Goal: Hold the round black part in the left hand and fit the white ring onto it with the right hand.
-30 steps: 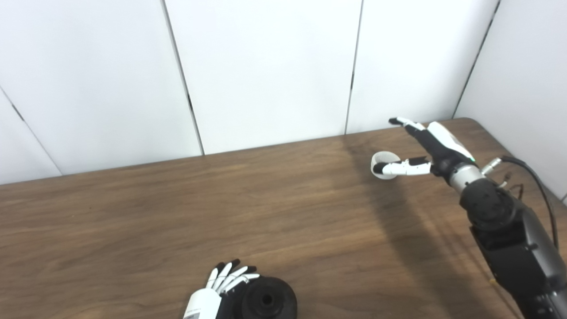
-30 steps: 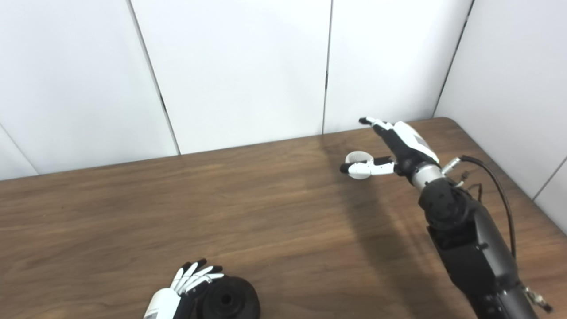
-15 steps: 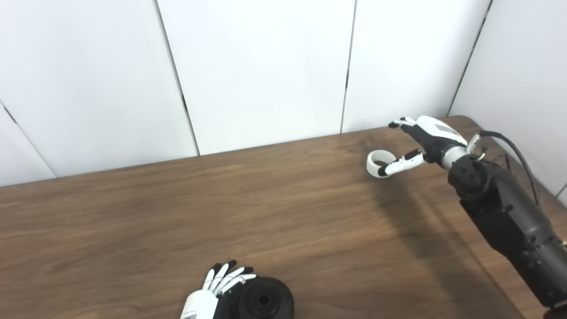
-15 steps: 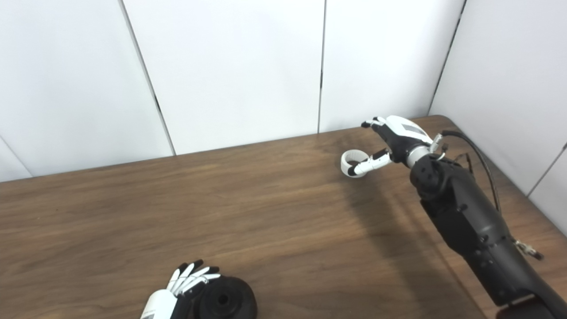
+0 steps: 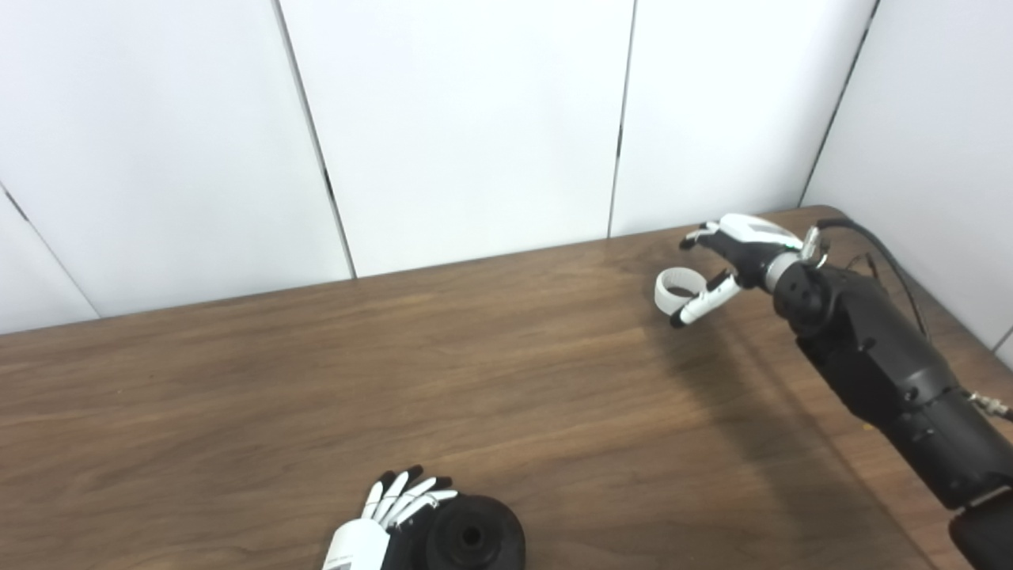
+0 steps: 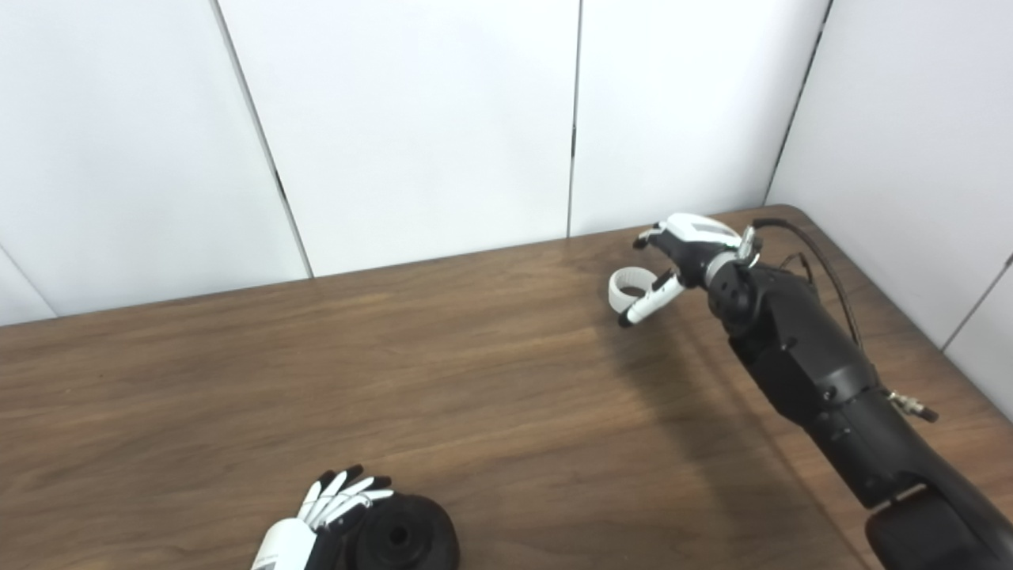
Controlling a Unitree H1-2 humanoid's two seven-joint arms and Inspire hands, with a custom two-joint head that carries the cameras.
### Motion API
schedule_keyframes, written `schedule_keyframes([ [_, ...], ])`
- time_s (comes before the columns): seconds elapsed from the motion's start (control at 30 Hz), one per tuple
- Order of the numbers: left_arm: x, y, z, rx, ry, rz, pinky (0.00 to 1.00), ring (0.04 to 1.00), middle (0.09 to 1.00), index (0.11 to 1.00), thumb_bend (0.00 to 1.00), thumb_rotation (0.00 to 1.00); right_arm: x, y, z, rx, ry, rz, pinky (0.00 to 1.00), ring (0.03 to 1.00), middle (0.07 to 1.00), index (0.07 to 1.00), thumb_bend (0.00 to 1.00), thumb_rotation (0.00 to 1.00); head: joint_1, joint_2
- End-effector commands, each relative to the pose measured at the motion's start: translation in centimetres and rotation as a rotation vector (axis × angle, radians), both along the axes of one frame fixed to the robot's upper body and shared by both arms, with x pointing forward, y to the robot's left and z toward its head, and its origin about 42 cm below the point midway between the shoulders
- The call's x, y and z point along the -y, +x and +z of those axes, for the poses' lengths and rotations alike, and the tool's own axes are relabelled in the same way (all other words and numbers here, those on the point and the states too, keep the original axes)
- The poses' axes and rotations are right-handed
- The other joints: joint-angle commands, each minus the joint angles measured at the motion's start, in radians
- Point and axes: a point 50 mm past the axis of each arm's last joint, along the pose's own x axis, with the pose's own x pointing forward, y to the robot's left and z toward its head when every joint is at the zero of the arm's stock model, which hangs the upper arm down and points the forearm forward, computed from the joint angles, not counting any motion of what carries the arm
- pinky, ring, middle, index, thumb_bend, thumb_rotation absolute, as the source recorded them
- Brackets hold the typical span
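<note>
At the far right of the wooden table [image 5: 237, 372], close to the corner where the white wall panels [image 5: 467, 119] meet, the right hand [image 5: 732, 252] sits over the white ring [image 5: 671, 286]. Its fingers are apart and curled: one white finger with a black tip [image 5: 696, 305] reaches down and crosses in front of the ring's right side, while the others [image 5: 695, 236] arch above and behind the ring. Whether any finger actually touches the ring cannot be told from either eye view; nothing is seen clamped around it, and the ring appears to rest on the table, tilted so that its opening faces partly up toward the cameras. The black forearm of the right arm [image 5: 878, 364] runs from the lower right edge diagonally up to the hand, with a dark cable [image 5: 878, 245] looping off near the wrist and a soft shadow cast on the wood to its left. At the near edge, low and left of centre, the round black part [image 5: 473, 540] lies flat on the table — a disc with a raised hub and a hole in its middle. The left hand [image 5: 396, 514] is just beside it on its left side, fingers [image 5: 411, 497] extended and held close together in a slight fan, their tips reaching over the part's upper left rim; the hand does not enclose the part. The two hands are well apart — ring far right, part near front
</note>
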Motion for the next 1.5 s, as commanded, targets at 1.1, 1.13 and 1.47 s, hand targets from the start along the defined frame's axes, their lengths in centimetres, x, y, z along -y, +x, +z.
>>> schedule_keyframes([
  [1.1,-1.3,-1.3,-3.0,-0.148,0.090,0.007,1.00,0.949,0.844,0.482,0.52,0.06,0.9,1.1,2.0,0.138,-0.022,-0.037,1.00,1.000,0.985,0.819,0.90,0.35,0.002,0.006],
  [1.13,-1.3,-1.3,-3.0,-0.148,0.090,0.006,1.00,0.951,0.845,0.482,0.52,0.06,0.8,1.1,2.0,0.139,-0.019,-0.035,1.00,1.000,0.983,0.818,0.90,0.35,0.002,0.006],
  [1.47,-1.3,-1.4,-3.0,-0.144,0.088,0.010,1.00,0.950,0.843,0.482,0.52,0.06,0.3,1.0,1.6,0.136,-0.020,-0.017,1.00,1.000,0.974,0.807,0.89,0.36,0.003,0.010],
])
